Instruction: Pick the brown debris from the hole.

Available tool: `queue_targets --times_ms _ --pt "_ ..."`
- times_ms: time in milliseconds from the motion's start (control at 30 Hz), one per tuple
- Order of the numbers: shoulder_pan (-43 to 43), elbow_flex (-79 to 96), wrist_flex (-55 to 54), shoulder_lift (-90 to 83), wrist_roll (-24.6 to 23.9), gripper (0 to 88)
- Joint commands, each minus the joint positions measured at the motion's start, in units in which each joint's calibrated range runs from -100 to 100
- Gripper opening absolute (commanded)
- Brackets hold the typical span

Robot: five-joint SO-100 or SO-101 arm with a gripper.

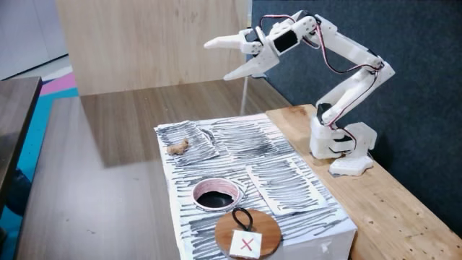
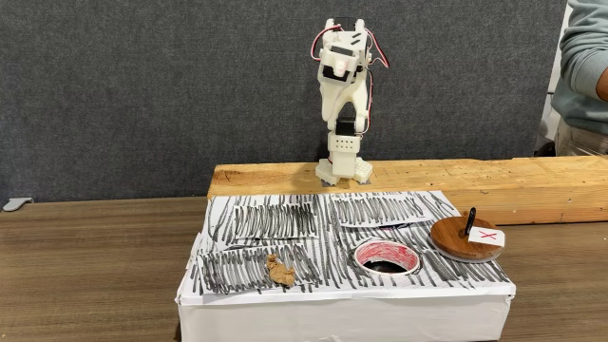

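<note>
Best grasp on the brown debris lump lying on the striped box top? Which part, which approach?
Come straight down from above: the brown debris lies loose on the flat striped box top, apart from the hole, with nothing crowding it. It looks knobbly and elongated, so pinch across its narrower middle, fingers either side of the long axis. The gripper is open, high above the box.

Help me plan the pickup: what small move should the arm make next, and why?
Probably lower the claw toward the brown debris. The claw is open and raised high above the striped box top, and the debris lies on that top, outside the hole, untouched.
</note>
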Motion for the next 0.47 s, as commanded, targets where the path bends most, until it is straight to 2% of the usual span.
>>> queue_targets --times_ms 0,433 --pt "-0.1 -0.32 0.22 -1.06 0.15 39.6" --pt "0.12 -0.41 0.22 -1.06 0.26 39.6"
